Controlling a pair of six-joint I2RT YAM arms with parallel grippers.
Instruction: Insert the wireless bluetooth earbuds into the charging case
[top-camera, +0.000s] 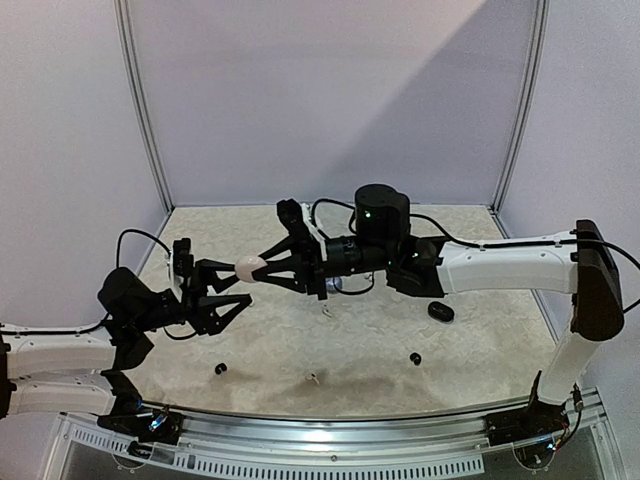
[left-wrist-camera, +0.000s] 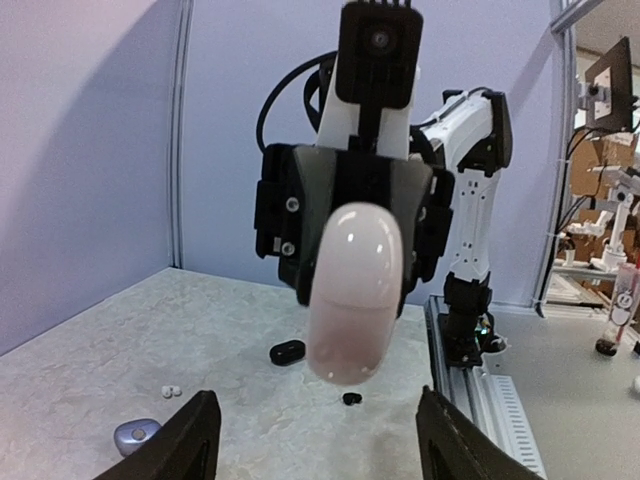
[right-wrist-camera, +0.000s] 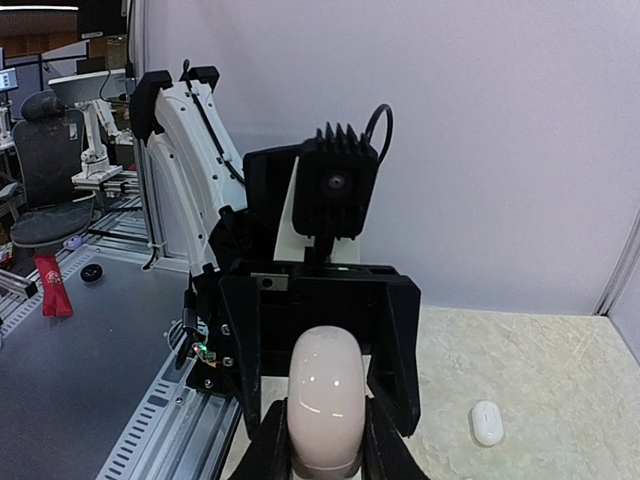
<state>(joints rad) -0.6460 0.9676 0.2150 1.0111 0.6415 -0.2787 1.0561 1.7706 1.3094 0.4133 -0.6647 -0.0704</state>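
Right jaws grip the charging case (top-camera: 249, 267) just before spread left jaws.

Pale case (left-wrist-camera: 355, 295) squarely before left claw (left-wrist-camera: 320, 440)

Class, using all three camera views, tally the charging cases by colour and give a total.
Pinkish-white case, held in the right gripper: 1
Black case: 1
Grey case: 1
White case: 1
Total: 4
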